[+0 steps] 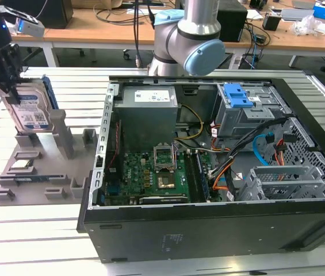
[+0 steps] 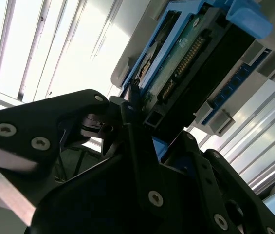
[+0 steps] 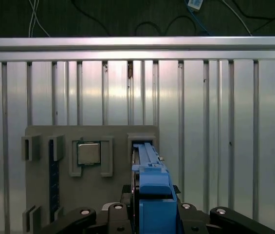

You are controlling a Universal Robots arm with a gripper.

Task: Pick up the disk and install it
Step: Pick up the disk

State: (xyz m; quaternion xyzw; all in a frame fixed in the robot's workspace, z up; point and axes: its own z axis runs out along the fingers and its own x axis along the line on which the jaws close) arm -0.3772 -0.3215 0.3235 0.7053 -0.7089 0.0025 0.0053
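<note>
The work surface is a table of silvery aluminium slats with dark grooves between them, reflecting the room light. At the exterior view's left a grey fixture plate lies flat on it. The disk stands upright on edge in a slot at the back of this plate, label facing out and blue carrier around it. The black claw is at its upper end, clenched on the disk. In the first wrist view its fingers flank the blue carrier of the disk. In the second wrist view the claw meets the disk at one end, with the circuit-board side showing. A processor chip sits in a square recess of the plate, just beside the disk's slot.

To the right of the plate an open computer case lies on its side. Inside it are a grey power supply, a green motherboard and loose cables. Further right, a blue latch lies on top of a metal drive cage.

Behind the case rises the grey arm with its blue joint cap. Beyond it a wooden table runs across the room, carrying cables and boxes.
</note>
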